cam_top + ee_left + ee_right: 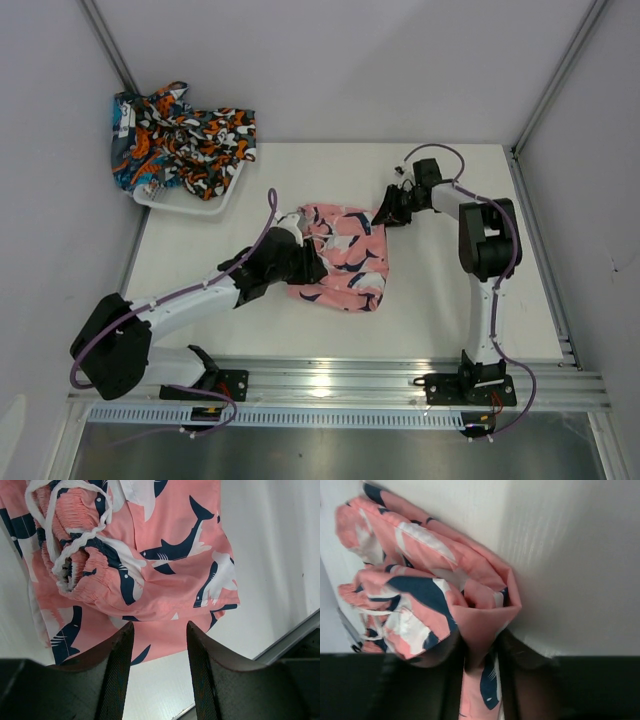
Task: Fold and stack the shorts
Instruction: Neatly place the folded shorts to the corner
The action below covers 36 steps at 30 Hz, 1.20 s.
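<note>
Pink cloth printed with navy and white sharks is pinched tight in my right claw [480, 650], whose dark fingers [527, 680] are clamped on a bunched fold at the far right corner of the pink shark-print shorts [345, 262]. My left claw [160, 630] hangs with its two black fingers [117, 670] spread apart and nothing between them, poised over the left side of the same garment, where the gathered waistband and its white braided drawstring [65, 555] are rumpled. The shorts lie crumpled in the middle of the white table [450, 300], between my two arms. Well apart, at the far left corner, a white plastic mesh basket [195, 207] holds a heap of black shorts with orange and white blotches [205, 150] and teal and navy shorts [128, 170]
</note>
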Tool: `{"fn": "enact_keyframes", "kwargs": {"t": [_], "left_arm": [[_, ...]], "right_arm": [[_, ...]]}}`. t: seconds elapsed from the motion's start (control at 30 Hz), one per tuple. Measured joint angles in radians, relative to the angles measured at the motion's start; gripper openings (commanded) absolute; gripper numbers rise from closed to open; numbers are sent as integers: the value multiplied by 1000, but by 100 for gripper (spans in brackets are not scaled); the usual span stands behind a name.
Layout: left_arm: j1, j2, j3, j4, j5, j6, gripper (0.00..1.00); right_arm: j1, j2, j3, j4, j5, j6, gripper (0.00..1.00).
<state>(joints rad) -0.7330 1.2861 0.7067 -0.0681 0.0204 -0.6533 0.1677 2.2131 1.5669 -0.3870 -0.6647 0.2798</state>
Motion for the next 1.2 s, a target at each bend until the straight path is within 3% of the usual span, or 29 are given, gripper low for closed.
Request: {"fn": "enact_keyframes", "kwargs": {"t": [0.03, 0.07, 0.1, 0.37, 0.6, 0.63, 0.7, 0.73, 0.77, 0.83, 1.2], "left_arm": [[0, -2, -2, -2, 0, 0, 50], [0, -4, -3, -2, 0, 0, 50], [0, -6, -4, -3, 0, 0, 50], [0, -11, -4, -8, -15, 8, 50], [1, -16, -4, -25, -31, 13, 50], [1, -17, -4, -25, -33, 17, 50], [1, -18, -4, -25, -35, 18, 50], [1, -18, -4, -25, -35, 18, 50], [1, -19, -4, -25, -36, 18, 50], [1, -23, -4, -25, -36, 18, 50], [1, -56, -8, -34, -41, 19, 50]], "right_arm": [[7, 6, 2, 0, 4, -2, 19], [12, 15, 3, 0, -5, 1, 3], [17, 21, 6, 0, -8, -2, 0], [-18, 19, -23, 61, 10, 106, 0], [-320, -119, -218, 209, 146, 304, 0], [-385, -158, -262, 240, 189, 345, 9], [-463, -217, -314, 258, 265, 396, 16], [-491, -246, -331, 259, 307, 417, 29], [-509, -269, -341, 259, 348, 444, 72], [-522, -309, -353, 266, 413, 486, 97], [-432, -464, -344, 90, 707, 466, 100]]}}
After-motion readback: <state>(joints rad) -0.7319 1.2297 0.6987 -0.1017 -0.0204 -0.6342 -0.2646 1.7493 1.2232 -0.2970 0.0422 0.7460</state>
